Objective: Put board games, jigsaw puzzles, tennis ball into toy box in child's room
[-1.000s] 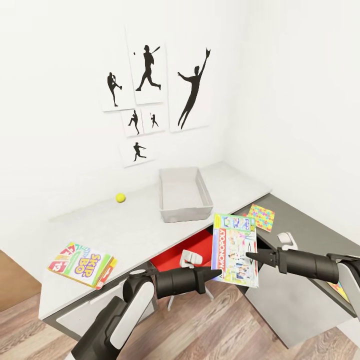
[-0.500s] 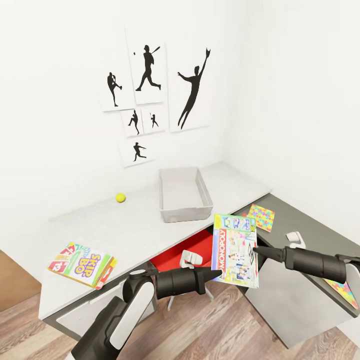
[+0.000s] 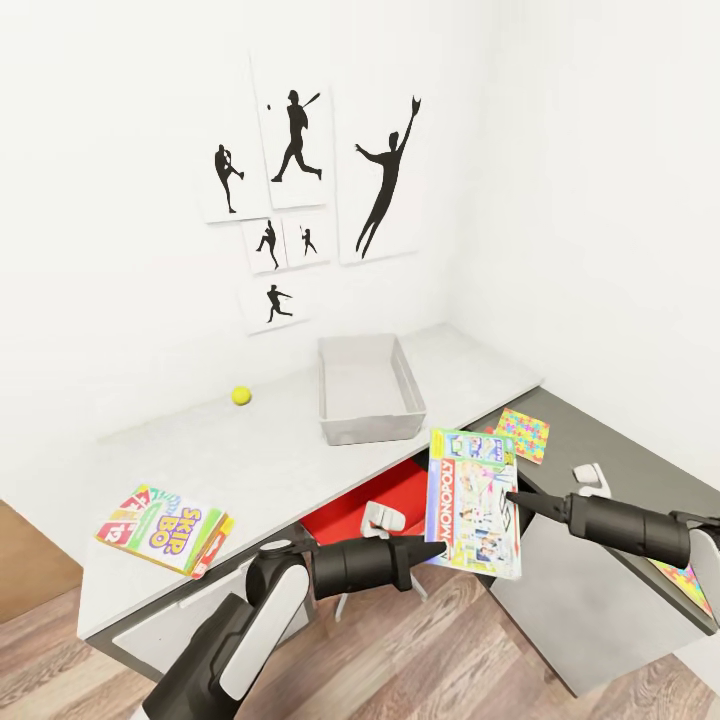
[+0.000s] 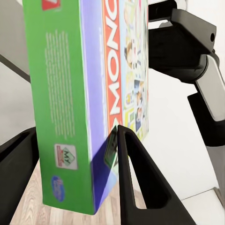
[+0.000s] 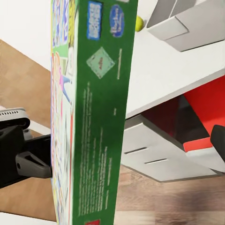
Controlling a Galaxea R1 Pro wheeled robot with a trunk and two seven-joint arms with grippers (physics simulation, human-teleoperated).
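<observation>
A flat rectangular Monopoly board game box point(image 3: 471, 502) with a glossy printed cover and green edges is held upright in the air, just in front of the near edge of a long, smooth pale grey table point(image 3: 290, 455). The left gripper point(image 3: 432, 549) pinches the box's lower left corner between its two black tapered fingers point(image 4: 133, 178), closed on the cardboard. The right gripper point(image 3: 514, 497) is open around the box's right edge; its fingers are not clamped on it. Compared with half a second ago, the box has tilted slightly and the right gripper has barely shifted. Farther back on the table sits the shallow grey toy box point(image 3: 368, 388) with sloping walls. A small yellow-green tennis ball point(image 3: 240, 396) lies to its left. A Skip-Bo game box point(image 3: 165, 527) rests near the table's left front. A multicoloured jigsaw puzzle point(image 3: 523, 434) lies on the lower dark section at right.
</observation>
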